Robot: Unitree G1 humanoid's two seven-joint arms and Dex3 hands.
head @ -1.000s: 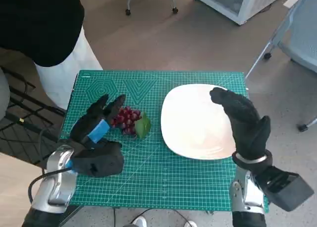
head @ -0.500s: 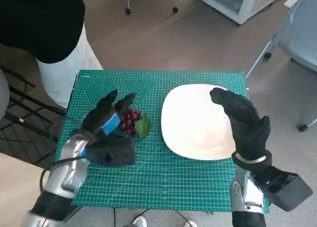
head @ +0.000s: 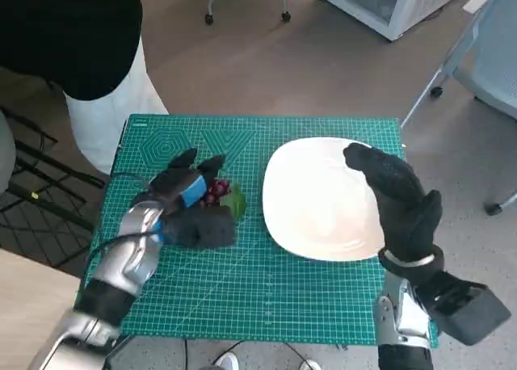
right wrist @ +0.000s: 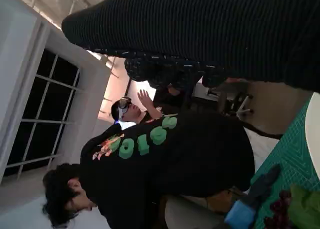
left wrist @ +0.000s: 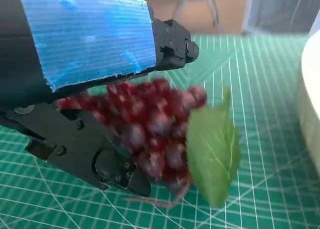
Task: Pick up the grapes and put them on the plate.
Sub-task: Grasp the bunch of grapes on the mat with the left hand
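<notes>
- Head view: left hand [head: 187, 202] sits over the bunch of red grapes [head: 216, 191] on the green cutting mat [head: 266, 289] covering the table. Fingers [head: 184, 158] reach past the far side of the bunch, wrist camera's black housing on the near side. Only a few berries and the green leaf [head: 235, 203] show beside the hand.
- Grapes lie on the mat, just left of the white plate [head: 311, 200], not on it.
- Right hand [head: 397, 199] hovers above the plate's right part, fingers loosely extended, holding nothing.
- A person in a black top and white trousers [head: 103, 115] stands at the table's far left corner.
- Left wrist view: grapes [left wrist: 150, 126] sit between the upper fingers [left wrist: 172, 39] and the lower black part of the hand. Berries touch the hand; can't tell whether the grip has closed or the bunch is lifted. Leaf [left wrist: 212, 149] lies on the mat, plate rim [left wrist: 310, 84] close by.
- Right wrist view: glove [right wrist: 210, 29] fills the top. Person in a black top with green print [right wrist: 165, 154] beyond the table; left hand's blue tape [right wrist: 240, 211] and grapes [right wrist: 277, 209] at the edge.
</notes>
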